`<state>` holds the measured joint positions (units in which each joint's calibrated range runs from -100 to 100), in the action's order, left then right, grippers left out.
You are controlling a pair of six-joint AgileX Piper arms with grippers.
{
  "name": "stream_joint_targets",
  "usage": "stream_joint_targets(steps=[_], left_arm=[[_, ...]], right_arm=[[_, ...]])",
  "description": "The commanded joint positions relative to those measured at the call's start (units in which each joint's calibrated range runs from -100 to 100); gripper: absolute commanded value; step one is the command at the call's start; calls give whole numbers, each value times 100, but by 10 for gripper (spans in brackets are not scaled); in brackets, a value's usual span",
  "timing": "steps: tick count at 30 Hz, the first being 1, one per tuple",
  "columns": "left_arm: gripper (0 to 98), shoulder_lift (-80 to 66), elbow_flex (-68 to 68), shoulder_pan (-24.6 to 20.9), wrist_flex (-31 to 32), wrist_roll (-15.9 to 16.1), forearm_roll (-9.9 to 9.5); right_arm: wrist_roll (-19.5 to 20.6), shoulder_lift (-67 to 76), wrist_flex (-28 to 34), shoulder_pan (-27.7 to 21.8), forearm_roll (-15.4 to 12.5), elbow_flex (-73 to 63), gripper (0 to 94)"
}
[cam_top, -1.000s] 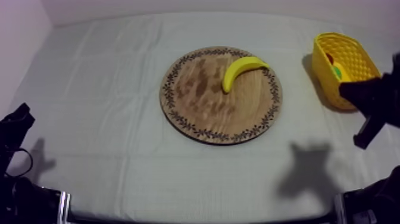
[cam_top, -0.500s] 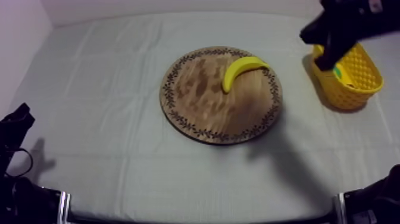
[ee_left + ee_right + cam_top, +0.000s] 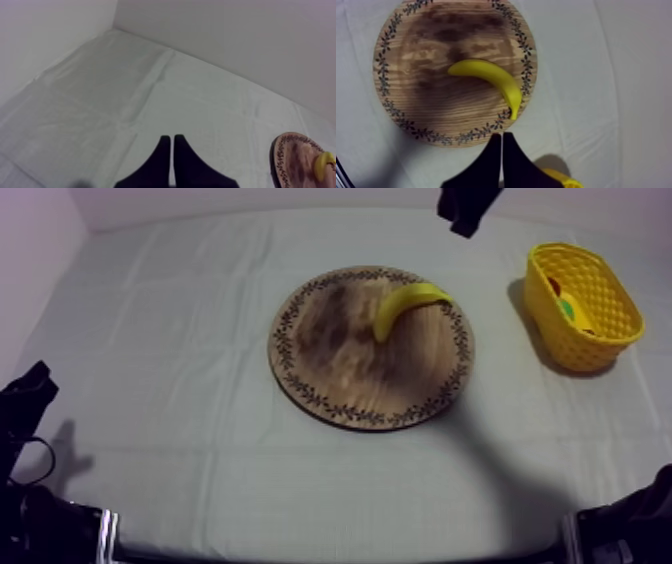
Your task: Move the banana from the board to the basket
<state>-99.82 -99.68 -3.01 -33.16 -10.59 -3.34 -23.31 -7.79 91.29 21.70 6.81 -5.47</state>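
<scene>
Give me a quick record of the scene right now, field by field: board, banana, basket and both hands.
wooden board: flat on the cloth, about mid-table
banana: lying on the wooden board near its rim, touched by neither hand
yellow basket: at the right side, apart from the wooden board; something red and green inside, kind unclear
left hand: shut on nothing, low at the left side, far from the banana
right hand: shut on nothing, high up beyond the board's far edge, not close to the banana
task step: banana not yet picked up
</scene>
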Motion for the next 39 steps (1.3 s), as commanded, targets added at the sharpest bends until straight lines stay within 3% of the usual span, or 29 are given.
stream_joint_targets(steps=[1,7,14,18,26,29,39], left_arm=[[1,0,1,1,1,2,-1],[1,0,1,1,1,2,-1],[1,0,1,1,1,2,-1],[1,0,1,1,1,0,-1],[1,0,1,1,1,1,-1],[1,0,1,1,1,2,-1],[1,0,1,1,1,2,-1]], right_arm=[[-162,-427,126,8,64,-470,15],[-674,-585,186,57,54,-691,30],[-2104,-578,102,55,-73,-681,31],[-2700,-553,-20,14,-148,-768,36],[-3203,-540,-37,55,-57,-938,55],[-3283,-538,-63,61,11,-862,144],[-3294,-541,-516,16,191,-513,565]])
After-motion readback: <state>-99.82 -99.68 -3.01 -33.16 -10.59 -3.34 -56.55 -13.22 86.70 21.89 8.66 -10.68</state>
